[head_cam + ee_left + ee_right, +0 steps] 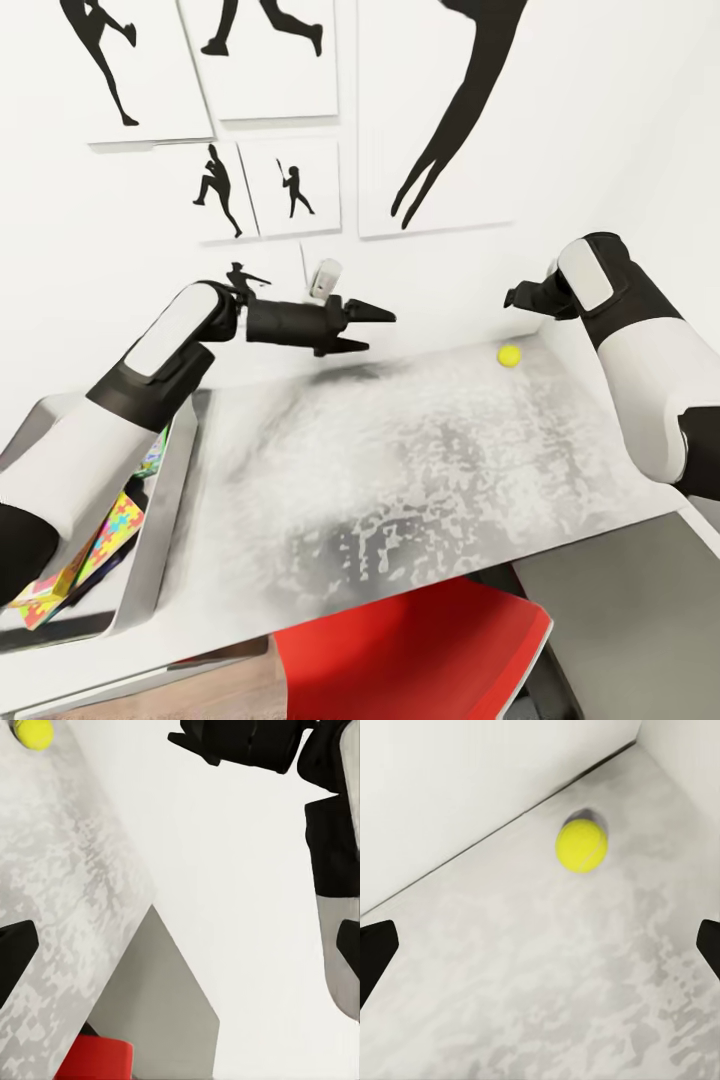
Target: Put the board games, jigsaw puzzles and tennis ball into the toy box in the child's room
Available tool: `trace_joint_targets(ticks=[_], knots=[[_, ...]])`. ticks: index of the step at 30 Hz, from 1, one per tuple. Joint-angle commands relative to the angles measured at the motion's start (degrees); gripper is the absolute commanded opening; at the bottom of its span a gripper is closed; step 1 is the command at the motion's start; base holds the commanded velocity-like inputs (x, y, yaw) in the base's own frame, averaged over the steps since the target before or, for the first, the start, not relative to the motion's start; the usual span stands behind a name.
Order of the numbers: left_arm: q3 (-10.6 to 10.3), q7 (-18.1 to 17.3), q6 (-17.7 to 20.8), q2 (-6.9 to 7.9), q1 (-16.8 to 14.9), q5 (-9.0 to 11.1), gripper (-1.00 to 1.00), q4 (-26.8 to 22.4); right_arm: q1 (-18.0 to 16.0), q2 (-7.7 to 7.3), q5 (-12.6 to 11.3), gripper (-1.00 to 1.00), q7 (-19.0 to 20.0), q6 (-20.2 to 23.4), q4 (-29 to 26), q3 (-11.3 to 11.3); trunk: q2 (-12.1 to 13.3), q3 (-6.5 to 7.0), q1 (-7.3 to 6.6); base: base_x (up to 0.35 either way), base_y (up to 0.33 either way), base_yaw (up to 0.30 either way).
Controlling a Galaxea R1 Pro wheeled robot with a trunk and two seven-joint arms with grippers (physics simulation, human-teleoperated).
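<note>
Jigsaw puzzles (95, 545) fill the toy box (160, 540); both grippers spread, empty, tennis ball (510, 355) untouched.

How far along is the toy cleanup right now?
Jigsaw puzzles already lie in the toy box at the table's left end. Nothing is in hand: the left gripper is open and empty. The tennis ball sits loose on the table, ahead of the right gripper, waiting to be picked up.

White wall (90, 250) with 6 silhouette posters (275, 55), red chair (420, 650) below.
</note>
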Motion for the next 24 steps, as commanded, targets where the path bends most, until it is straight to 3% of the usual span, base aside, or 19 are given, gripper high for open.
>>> trace_joint_targets(ticks=[1, 9, 17, 24], knots=[[-0.1, 0.5, 0.0, -0.11, -0.3, 0.8, 1.00, -0.1, -0.1, -0.08, -0.6, 1.00, -0.5, 0.1, 0.0, 0.4, -0.1, -0.20, 0.03, 0.000, 0.000, 0.000], [-0.1, 0.5, 0.0, -0.99, -2.6, 2.2, 1.00, -0.3, -0.6, -0.08, -0.6, 1.00, -0.5, 0.0, -0.2, 0.4, -0.1, -0.94, 0.03, 0.000, 0.000, 0.000], [-0.1, 0.5, 0.0, -1.35, -2.9, 4.4, 1.00, -0.3, -1.2, -0.03, -0.6, 1.00, -0.5, -0.2, -0.2, 0.4, -0.1, -1.69, 0.03, 0.000, 0.000, 0.000], [-0.2, 0.5, 0.0, -1.38, -3.0, 4.7, 1.00, -0.3, -1.2, -0.05, -0.6, 1.00, -0.5, -0.5, -0.1, 0.4, -0.1, -2.35, 0.03, 0.000, 0.000, 0.000]])
